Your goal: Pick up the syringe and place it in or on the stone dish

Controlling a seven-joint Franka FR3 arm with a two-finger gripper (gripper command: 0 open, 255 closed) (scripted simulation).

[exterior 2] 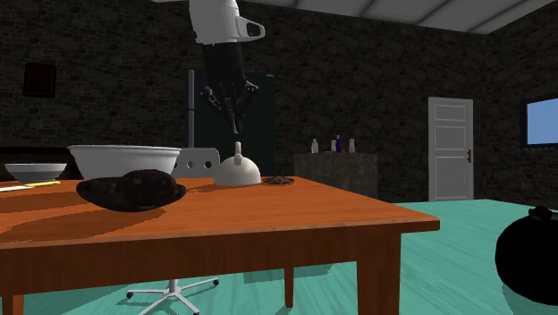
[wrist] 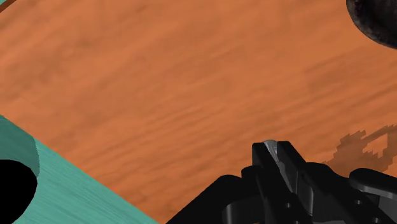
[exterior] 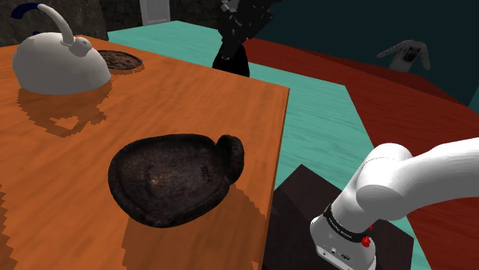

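Observation:
The stone dish (exterior: 173, 178) is a dark, rough, shallow bowl near the wooden table's (exterior: 69, 176) edge; in the second exterior view the dish (exterior 2: 131, 190) lies at the table's left. My black gripper (exterior 2: 234, 112) hangs high above the table, over the far side, well apart from the dish. In the wrist view its fingers (wrist: 272, 151) are shut on a thin grey sliver, the syringe (wrist: 270, 146), with bare orange tabletop below and the dish's rim (wrist: 375, 19) off to one side. A thin tip of the syringe (exterior 2: 237, 125) pokes down below the fingertips.
A white kettle (exterior: 57, 61) and a small dark plate (exterior: 119, 60) stand at the table's far end. Two white bowls (exterior 2: 125, 159) sit behind the dish. A black sack rests on the teal floor. The white arm (exterior: 414, 184) rises from its dark stand (exterior: 322, 199).

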